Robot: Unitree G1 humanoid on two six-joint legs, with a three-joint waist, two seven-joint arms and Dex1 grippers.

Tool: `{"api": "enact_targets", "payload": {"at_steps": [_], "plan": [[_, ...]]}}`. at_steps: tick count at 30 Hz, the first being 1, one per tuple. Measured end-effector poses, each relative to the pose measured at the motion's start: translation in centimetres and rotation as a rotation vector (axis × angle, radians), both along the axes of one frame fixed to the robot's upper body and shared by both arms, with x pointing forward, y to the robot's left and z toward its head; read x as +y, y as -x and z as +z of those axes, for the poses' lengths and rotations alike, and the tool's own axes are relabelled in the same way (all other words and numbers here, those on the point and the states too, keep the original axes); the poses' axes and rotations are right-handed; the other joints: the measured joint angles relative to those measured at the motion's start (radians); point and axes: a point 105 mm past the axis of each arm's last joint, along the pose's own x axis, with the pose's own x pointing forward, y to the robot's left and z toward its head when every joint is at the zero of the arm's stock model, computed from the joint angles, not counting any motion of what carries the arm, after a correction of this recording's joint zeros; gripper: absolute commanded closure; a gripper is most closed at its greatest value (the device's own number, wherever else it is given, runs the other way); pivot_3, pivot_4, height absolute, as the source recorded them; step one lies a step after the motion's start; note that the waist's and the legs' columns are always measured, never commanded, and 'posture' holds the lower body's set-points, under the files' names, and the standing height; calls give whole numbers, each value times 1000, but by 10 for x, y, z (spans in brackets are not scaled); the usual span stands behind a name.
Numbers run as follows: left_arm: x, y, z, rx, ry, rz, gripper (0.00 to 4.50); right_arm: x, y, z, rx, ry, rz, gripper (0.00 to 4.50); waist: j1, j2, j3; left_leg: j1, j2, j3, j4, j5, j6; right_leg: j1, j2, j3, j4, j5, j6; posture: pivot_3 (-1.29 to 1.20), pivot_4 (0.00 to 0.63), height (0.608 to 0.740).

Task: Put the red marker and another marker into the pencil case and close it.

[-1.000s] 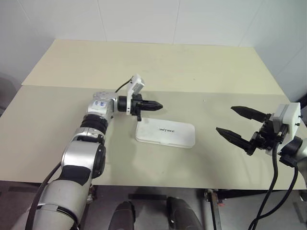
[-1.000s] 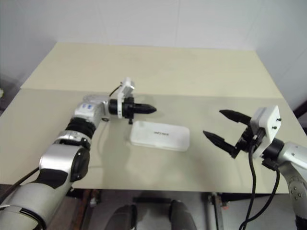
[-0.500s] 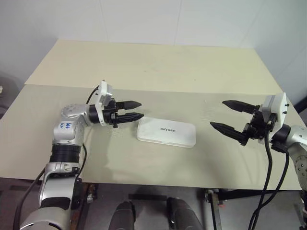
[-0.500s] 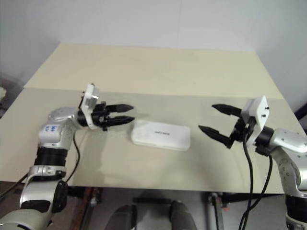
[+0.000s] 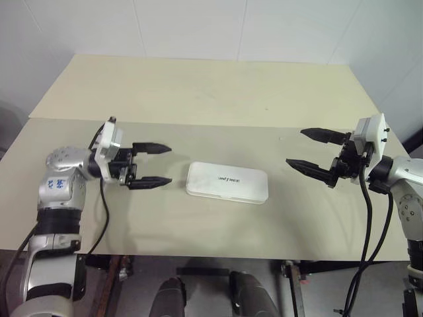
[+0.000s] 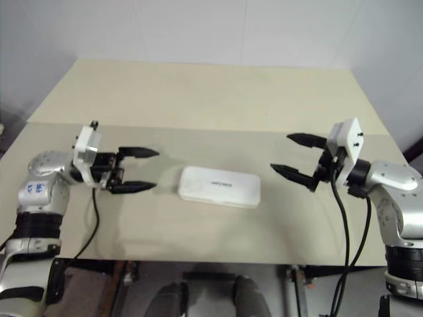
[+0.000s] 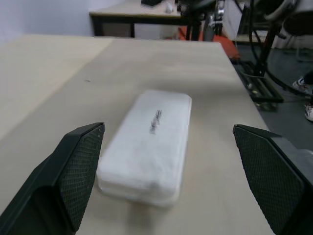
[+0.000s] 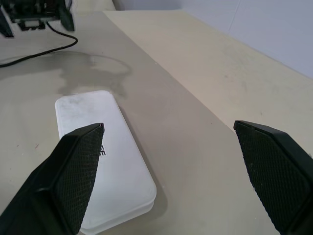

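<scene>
The pencil case [image 5: 227,183] lies shut on the counter [image 5: 198,92], between my left pincer [image 5: 153,165] and right pincer [image 5: 310,149], both spread wide and empty. My left wrist view adds chairs beyond the counter's end.

The pencil case [image 5: 227,183] looked like white hard plastic, smooth with a faint sheen, its lid carrying small dark printed lettering. The table [image 5: 198,92] was a pale beige laminate, matt and smooth, with a thin seam across it at 12 o'clock of the case. The left gripper [image 5: 153,165] and the right gripper [image 5: 310,149] had black matt fingers; in the wrist views the finger pads [image 7: 80,169] showed a fine cross-hatched, rubbery texture. The small housings on both wrists were white plastic, and the left forearm was satin silver metal.
</scene>
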Motion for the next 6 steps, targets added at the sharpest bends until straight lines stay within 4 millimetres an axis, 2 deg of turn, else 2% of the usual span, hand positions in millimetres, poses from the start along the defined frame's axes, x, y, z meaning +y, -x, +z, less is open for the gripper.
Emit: {"api": "enact_targets", "payload": {"at_steps": [6], "plan": [[18,9,-1,9,-89,37,33,3,2,0,-4,6,6,0,0,0,0,0,0,1,1,0,0,0,0,0,0,-1,-2,0,150,740]]}}
